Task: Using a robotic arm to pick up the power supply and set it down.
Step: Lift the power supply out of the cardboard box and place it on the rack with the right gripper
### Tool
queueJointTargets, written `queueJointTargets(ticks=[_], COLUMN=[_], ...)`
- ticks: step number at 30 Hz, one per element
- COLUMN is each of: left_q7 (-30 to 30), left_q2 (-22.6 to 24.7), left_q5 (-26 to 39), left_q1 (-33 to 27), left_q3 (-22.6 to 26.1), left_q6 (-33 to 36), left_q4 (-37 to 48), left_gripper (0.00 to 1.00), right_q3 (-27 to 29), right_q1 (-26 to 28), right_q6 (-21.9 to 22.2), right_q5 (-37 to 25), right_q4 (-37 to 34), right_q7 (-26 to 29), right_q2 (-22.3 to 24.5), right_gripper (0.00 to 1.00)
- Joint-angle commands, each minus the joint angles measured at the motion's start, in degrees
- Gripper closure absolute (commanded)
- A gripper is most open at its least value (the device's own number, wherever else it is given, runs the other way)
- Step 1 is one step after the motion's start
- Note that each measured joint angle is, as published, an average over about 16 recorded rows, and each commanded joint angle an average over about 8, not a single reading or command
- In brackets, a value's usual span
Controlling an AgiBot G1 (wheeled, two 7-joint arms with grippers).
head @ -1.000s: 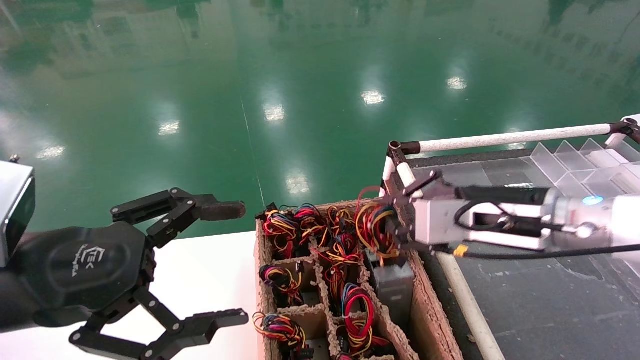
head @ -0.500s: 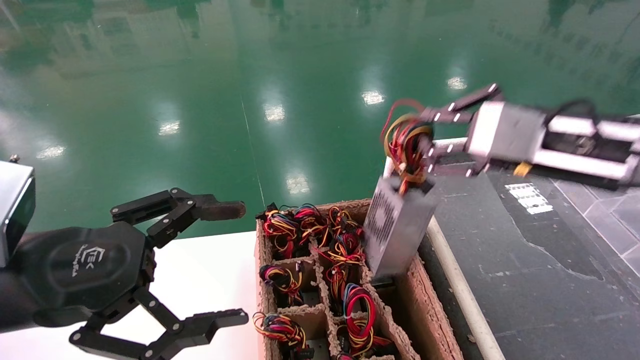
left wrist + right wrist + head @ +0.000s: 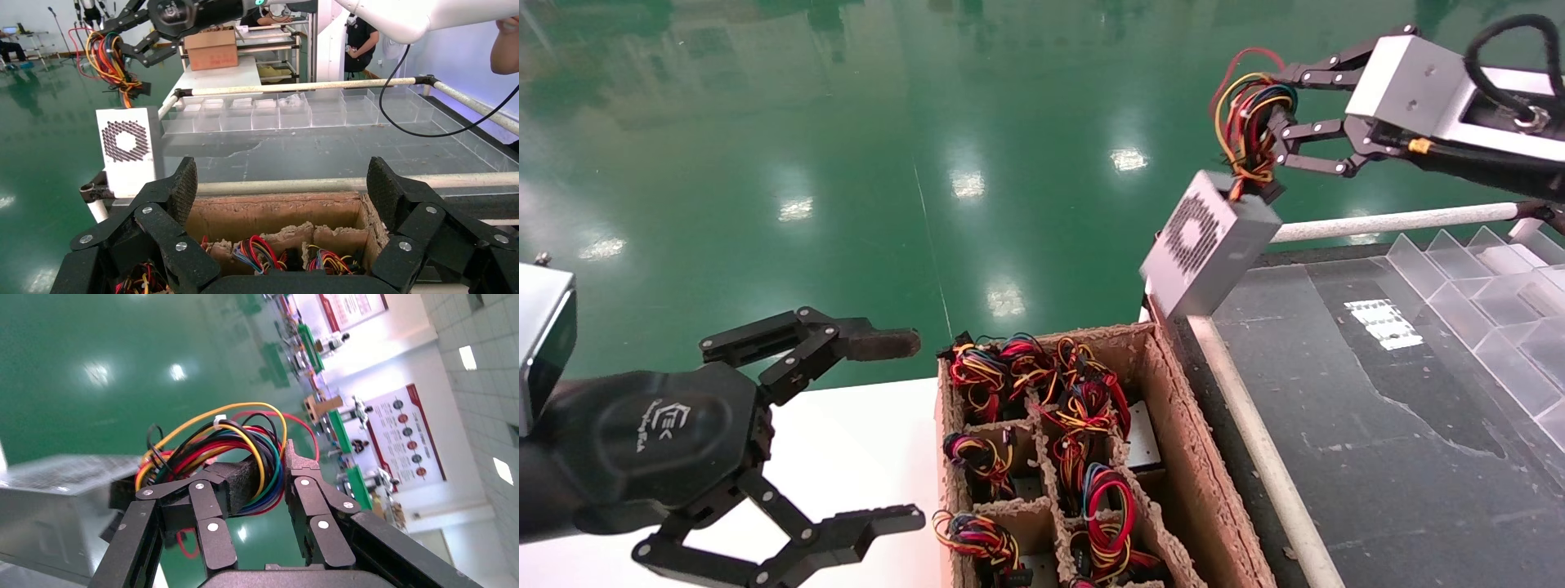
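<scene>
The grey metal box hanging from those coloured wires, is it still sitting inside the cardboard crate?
No, the power supply hangs in the air above the crate, held by its wire bundle in the right claw.

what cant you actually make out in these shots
- Power supply: its far faces are turned away in the head view; the right wrist view cuts the box off at the frame edge.
- Right gripper: shut on the wire bundle, which covers the contact between the fingers.
- Cardboard crate: its near end runs off the head view's bottom edge; the left gripper hides its cells in the left wrist view.
</scene>
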Motion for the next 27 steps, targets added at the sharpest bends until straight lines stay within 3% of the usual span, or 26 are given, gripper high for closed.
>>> queueJointTargets(ticks=[1, 17, 27], left_q7=[0.0, 0.0, 0.0], left_q2=[0.0, 0.0, 0.0], left_q5=[0.0, 0.0, 0.0], left_q1=[0.0, 0.0, 0.0], left_q3=[0.0, 0.0, 0.0], left_q6=[0.0, 0.0, 0.0], left_q4=[0.0, 0.0, 0.0], left_gripper=[0.0, 0.0, 0.0], right_q3=[-0.1, -1.8, -1.4], right_q1=[1.3, 8.5, 10.7], right_q6=[0.6, 0.8, 3.7], right_q5=[-0.7, -3.7, -3.0], right_q4=[-2.8, -26.4, -35.4], right_q7=[-1.8, -17.0, -25.4], right_q2=[-0.9, -7.5, -13.1], right_gripper=[1.0, 1.0, 1.0])
